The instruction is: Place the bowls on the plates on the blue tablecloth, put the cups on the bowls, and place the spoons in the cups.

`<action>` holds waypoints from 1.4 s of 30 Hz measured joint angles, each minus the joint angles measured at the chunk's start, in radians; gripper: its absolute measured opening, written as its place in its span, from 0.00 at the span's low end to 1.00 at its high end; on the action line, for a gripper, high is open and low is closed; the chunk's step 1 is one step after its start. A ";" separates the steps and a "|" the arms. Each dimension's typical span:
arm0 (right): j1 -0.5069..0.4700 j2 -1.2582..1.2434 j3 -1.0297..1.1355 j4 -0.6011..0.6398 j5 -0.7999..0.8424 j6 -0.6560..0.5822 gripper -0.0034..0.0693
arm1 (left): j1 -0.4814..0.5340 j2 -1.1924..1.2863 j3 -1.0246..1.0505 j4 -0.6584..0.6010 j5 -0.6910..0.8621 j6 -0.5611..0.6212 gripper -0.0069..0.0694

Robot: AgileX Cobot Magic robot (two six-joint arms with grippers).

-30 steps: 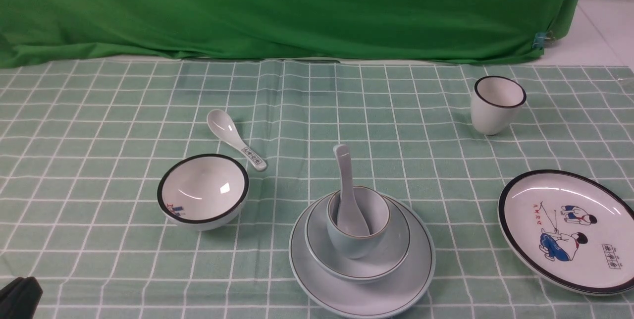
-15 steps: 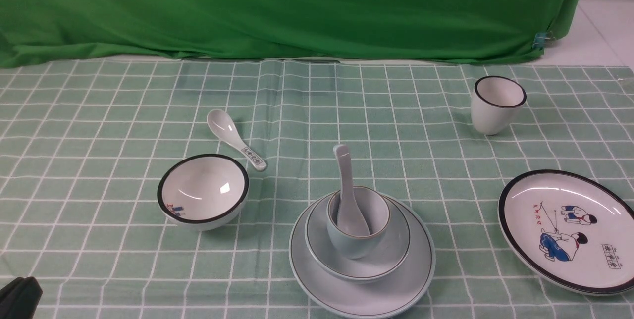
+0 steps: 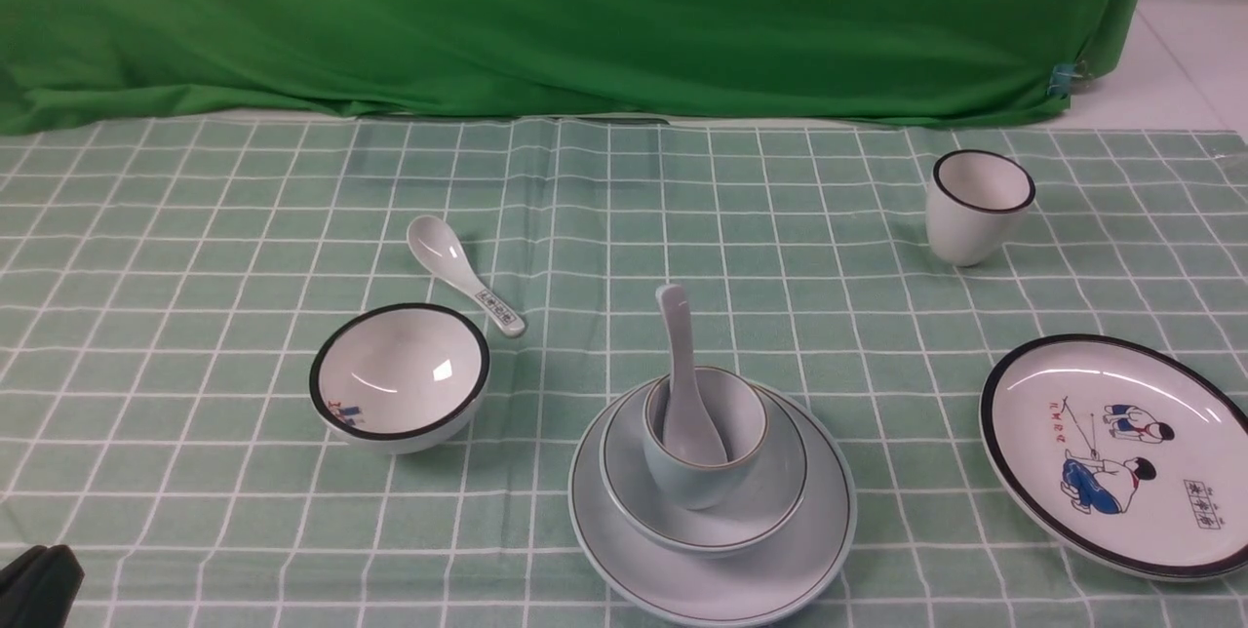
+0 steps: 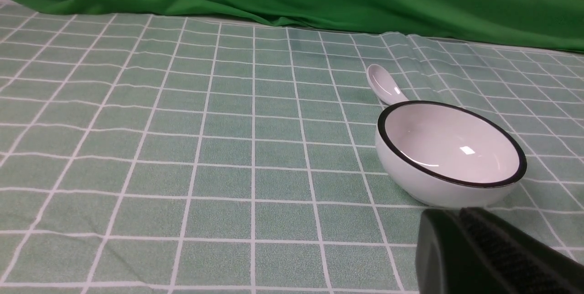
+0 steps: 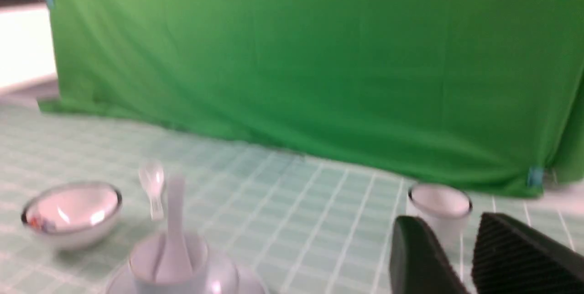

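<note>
On the blue tablecloth point(image 3: 195, 218) the pale blue plate point(image 3: 780, 574) carries the pale blue bowl point(image 3: 770, 501). The pale cup point(image 3: 697, 482) stands in it with the plain spoon point(image 3: 682, 384) inside. The white black-rimmed bowl point(image 3: 400, 379) sits left of it, empty, with the printed spoon point(image 3: 463, 272) lying behind it. The white black-rimmed cup point(image 3: 978, 204) stands far right. The cartoon plate point(image 3: 1033, 423) lies near right, empty. My left gripper point(image 3: 39, 584) is shut and empty, just short of the white bowl point(image 4: 449, 152). My right gripper point(image 5: 449, 218) is open and empty, facing the white cup point(image 5: 440, 202).
The green backdrop cloth point(image 3: 585, 14) hangs along the far edge of the table. A fold runs through the tablecloth at the middle back. The right wrist view is blurred.
</note>
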 joint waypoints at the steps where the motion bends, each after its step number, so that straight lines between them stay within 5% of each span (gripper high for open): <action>1: -0.025 -0.005 0.014 0.000 0.005 -0.007 0.37 | 0.000 0.000 0.000 0.000 0.000 0.000 0.11; 14: -0.417 -0.059 0.358 0.003 -0.006 -0.034 0.38 | 0.000 0.000 0.000 0.002 0.000 0.000 0.11; 42: -0.408 -0.091 0.358 0.009 -0.007 -0.036 0.38 | 0.000 0.000 0.000 0.006 0.004 0.001 0.11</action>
